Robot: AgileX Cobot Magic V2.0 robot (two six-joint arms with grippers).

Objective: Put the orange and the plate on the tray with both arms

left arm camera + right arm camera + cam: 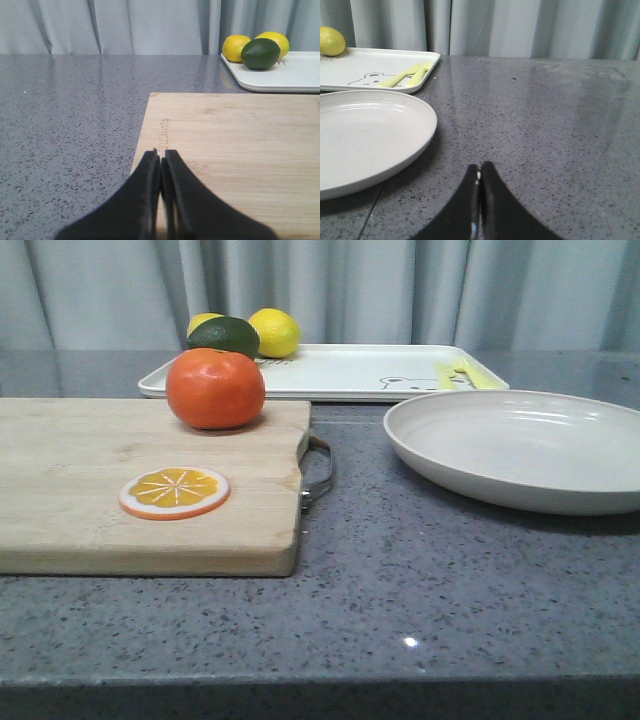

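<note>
A speckled grey stone countertop (450, 590) runs back to a wall of pale grey curtains (350, 290).

The left gripper (161, 156) has its black fingers pressed together with nothing between them; its tips sit low over the near edge of the wooden cutting board (235, 150). The right gripper (479, 170) is likewise closed on nothing, its tips low over bare countertop just beside the rim of the plate (365, 135).

In the front view the orange (215, 388) rests on the far part of the cutting board, well clear of both grippers. Nearer the camera on the same board lies a flat orange slice (174, 492) with a white rim. A metal handle (319, 468) sticks out from the board's right end. The off-white plate stands on the countertop to the right of the board, apart from it and empty.

Behind both lies the white tray (340, 375), carrying a bear drawing (410, 382) and yellow cutlery (460, 373) at its right end. At its left end sit two lemons (274, 332) and a dark green lime (224, 335), just behind the orange.
</note>
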